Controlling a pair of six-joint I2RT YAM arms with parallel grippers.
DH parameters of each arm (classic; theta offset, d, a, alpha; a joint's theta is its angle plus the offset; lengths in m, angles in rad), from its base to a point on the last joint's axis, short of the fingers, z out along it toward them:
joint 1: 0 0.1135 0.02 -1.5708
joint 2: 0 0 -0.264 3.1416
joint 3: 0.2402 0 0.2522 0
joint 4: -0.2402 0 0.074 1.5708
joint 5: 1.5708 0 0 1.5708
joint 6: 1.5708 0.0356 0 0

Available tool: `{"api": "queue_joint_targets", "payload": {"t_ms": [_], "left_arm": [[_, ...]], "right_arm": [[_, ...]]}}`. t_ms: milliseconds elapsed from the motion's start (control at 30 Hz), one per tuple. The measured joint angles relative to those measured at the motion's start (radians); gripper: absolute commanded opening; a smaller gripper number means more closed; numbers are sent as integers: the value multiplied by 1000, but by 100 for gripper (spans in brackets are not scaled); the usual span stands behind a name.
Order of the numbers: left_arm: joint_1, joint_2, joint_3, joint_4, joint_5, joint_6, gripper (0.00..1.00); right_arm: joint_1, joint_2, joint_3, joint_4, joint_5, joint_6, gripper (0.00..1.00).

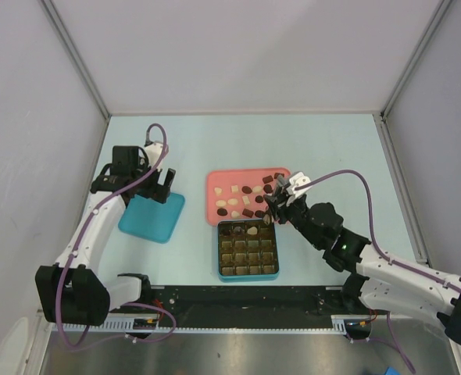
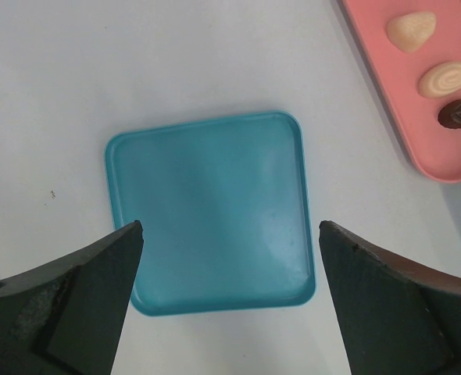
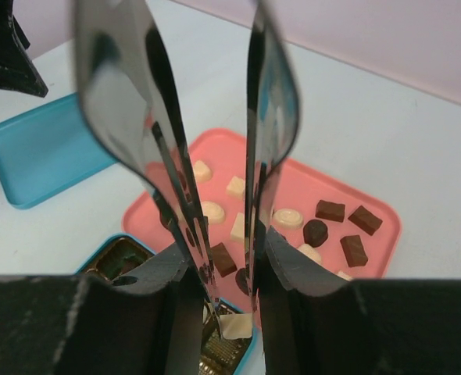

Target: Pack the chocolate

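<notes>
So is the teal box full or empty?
Nearly empty: in the teal box only a few chocolates show, top row, at the right gripper; other compartments look bare.

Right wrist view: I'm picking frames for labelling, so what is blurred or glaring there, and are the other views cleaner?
Right wrist: the shiny tongs are close, soft and full of reflections; the chocolates behind are sharp. Left wrist: lid crisp, mild sheen, near fingers dark. Top: even light, soft shadows, chocolates tiny.

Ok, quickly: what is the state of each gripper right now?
Left gripper: open, holding nothing.
Right gripper: closed on the metal tongs.
</notes>
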Motion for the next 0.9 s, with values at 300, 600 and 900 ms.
{"api": "queue_joint_targets", "payload": {"t_ms": [300,600,900], "left_arm": [[0,-5,0,0,1,0,100],[0,-5,0,0,1,0,100],[0,-5,0,0,1,0,100]], "right_arm": [[27,45,-16,0,4,23,35],[31,66,-16,25,11,23,44],[31,85,-17,77,28,11,38]]}}
